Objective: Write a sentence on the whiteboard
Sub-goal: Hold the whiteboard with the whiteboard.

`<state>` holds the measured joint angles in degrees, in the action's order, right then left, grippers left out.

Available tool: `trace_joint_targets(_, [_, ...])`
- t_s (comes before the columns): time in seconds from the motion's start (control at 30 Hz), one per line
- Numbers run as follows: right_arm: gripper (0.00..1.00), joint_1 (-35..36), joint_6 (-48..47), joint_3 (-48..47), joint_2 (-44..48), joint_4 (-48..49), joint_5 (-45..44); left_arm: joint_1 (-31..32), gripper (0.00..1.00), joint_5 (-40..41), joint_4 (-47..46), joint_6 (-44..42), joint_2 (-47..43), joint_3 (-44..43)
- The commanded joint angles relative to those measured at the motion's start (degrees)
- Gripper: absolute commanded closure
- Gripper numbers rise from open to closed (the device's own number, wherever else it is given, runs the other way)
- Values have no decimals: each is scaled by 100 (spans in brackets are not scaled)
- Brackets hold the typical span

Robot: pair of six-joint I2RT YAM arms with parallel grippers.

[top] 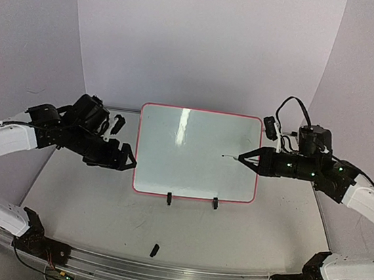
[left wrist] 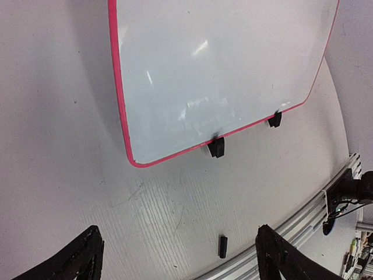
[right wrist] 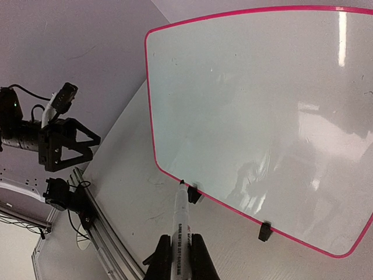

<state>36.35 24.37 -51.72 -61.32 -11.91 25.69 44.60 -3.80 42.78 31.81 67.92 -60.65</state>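
Two arms flank grey table (top: 95, 217). Mid-table: large glossy white whiteboard with thin red-pink frame (top: 190, 171), face blank, no sentence visible yet. Over on right pincer (top: 243, 158): clamped tight on slim marker pen (right wrist: 182, 224), pale barrel, dark tip. Pen's long axis runs leftward, tip over board's right half; contact, cannot tell. Most of writing surface lies left of tip, so first stroke likely needs leftward reach. Meanwhile left pincer (top: 124, 158) gapes wide, holds nothing, just beside board's left edge. Lastly small black piece (top: 154, 250), loose near front rail.
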Motion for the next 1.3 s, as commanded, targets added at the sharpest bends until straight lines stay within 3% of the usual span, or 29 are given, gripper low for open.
trace_joint_targets(0.0, [100, 330, -145, -178, -91, 68, -312, -666, 10, 44, 803, -1267, 268, -815])
trace_joint_targets(0.23, [100, 853, -64, -264, -453, 606, -506, -1767, 11, -1313, 80, -2415, 684, -1431])
trace_joint_targets(0.43, [100, 1114, 52, -384, -869, 1032, -592, -2635, 13, -2891, -1597, -1899, 969, -1308])
trace_joint_targets(0.67, [100, 1165, 129, -418, -1119, 1452, -774, -2931, 14, -3378, -2063, -2273, 1769, -1525])
trace_joint_targets(0.83, [100, 1164, 138, -496, -1374, 1726, -933, -2948, 14, -4539, -2977, -2106, 2280, -1549])
trace_joint_targets(1.1, [100, 1166, 104, -728, -1763, 1953, -780, -2944, 17, -4883, -3316, -2309, 3002, -1699])
trace_joint_targets(1.17, [100, 1165, 103, -766, -1846, 1984, -730, -2941, 21, -4886, -3328, -2393, 3112, -1737])
trace_joint_targets(1.27, [100, 1168, 106, -793, -1929, 2053, -700, -2943, 38, -4989, -3311, -2508, 3243, -1782])
